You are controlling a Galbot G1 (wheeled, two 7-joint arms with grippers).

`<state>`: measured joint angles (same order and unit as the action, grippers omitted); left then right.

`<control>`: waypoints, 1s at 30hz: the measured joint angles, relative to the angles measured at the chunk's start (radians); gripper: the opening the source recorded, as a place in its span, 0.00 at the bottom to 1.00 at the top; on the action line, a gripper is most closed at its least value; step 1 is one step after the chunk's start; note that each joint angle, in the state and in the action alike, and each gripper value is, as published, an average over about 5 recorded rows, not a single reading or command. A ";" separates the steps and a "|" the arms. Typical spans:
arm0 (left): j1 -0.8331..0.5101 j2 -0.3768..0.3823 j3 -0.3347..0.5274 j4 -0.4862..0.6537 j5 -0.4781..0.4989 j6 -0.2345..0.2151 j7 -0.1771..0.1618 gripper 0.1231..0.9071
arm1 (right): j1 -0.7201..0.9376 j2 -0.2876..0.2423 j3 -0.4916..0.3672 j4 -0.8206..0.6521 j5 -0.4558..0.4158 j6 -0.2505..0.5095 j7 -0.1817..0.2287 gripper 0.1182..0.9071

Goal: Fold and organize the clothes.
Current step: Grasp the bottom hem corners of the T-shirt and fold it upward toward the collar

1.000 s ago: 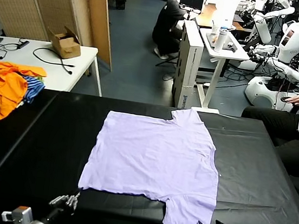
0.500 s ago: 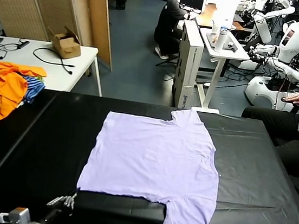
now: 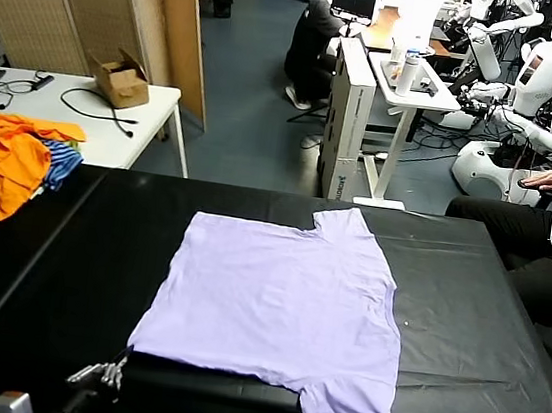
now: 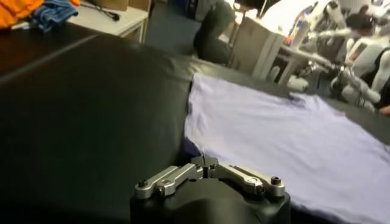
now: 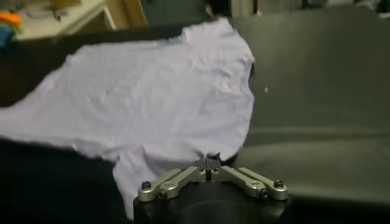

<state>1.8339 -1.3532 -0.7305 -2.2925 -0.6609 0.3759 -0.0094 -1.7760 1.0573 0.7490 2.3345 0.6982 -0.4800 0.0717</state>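
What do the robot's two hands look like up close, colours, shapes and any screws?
Both look alike. The left hand has silver metal finger links with dark screw heads, spreading from a rounded black body; its fingertips are dark. The right hand is the same build: silver links, black screws, black rounded housing. No cables or markings show on either. In the head view only small silver and black parts show at the bottom edge.

A lavender T-shirt (image 3: 279,308) lies on the black table (image 3: 473,321), its near edge lifted by both grippers.
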 joint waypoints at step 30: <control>-0.386 0.125 0.166 0.279 0.169 0.004 -0.027 0.03 | 0.450 -0.024 -0.267 -0.356 -0.105 -0.001 0.057 0.03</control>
<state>1.4482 -1.2281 -0.5646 -2.0133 -0.4922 0.3802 -0.0367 -1.3264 1.0330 0.4824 1.9789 0.5929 -0.4811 0.1286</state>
